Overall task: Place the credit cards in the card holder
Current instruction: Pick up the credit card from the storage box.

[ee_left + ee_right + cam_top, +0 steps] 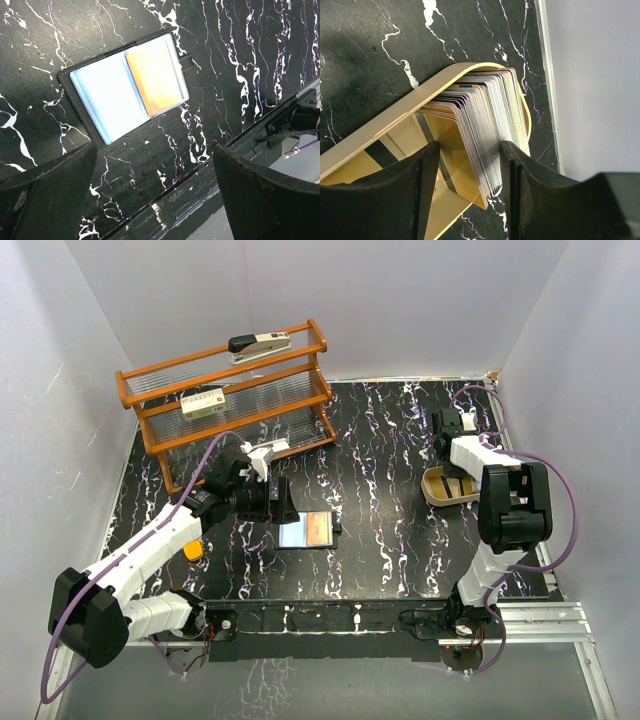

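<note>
1. Now, we're on the pick: right gripper (pixel 469 150) part-open astride the credit cards (pixel 487 105) in the tan tray (pixel 390 120), unclamped.
2. The card holder (pixel 125 87) lies open mid-table under our wide-open left gripper (pixel 152 165).
3. Next, we reckon: pinch one card, not the stack.

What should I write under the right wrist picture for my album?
The right gripper straddles a fanned stack of cards in a tan tray on the black marbled table.

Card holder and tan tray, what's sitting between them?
Nothing sits there: only bare black marbled table runs from the card holder to the tan tray, as the top view shows.
</note>
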You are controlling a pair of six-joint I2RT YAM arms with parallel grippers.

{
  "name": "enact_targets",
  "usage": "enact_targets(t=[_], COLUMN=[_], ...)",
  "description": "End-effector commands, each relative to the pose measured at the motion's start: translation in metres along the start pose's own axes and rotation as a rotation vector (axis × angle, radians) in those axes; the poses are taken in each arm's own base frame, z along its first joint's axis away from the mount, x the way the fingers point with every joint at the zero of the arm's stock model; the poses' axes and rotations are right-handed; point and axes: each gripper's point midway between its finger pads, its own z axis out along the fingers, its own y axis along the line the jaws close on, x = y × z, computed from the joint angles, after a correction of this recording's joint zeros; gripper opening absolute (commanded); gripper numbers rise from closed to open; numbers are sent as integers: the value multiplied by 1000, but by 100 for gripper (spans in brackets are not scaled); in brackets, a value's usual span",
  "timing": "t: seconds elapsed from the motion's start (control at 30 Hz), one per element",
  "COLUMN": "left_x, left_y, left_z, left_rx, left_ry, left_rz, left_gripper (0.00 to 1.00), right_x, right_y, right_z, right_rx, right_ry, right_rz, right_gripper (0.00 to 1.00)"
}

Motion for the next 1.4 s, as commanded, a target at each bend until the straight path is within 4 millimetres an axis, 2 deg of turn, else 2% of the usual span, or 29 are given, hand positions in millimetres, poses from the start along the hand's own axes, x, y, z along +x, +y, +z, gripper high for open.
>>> enact_targets(t=[0.0,0.4,0.8,1.2,1.33,1.37], left_x=[-10,-11,-9,-7,-5,-4], left_y=[-6,-6,-7,-4,-1,0], left_z=[-9,-9,-5,-3,-2,-1], left_rx=[15,19,33,28,19,16], left_ry=[-34,-37,-19,-12,-5,0], left_rz=[17,14,7,2,-6,-10], left_gripper=[99,99,99,99,99,99], right_x=[-19,-27,-34,-39,-43,-48], right_y=[-19,-22,-21,-24,-15,-17], right_z=[-8,-11,-13,-17,-22,-31], right_rx=[56,57,49,51,-8,-28], right_ry=[-62,-80,-85,-97,-93,-116], right_rz=[53,65,83,91,104,123], right_gripper=[46,44,36,19,15,14])
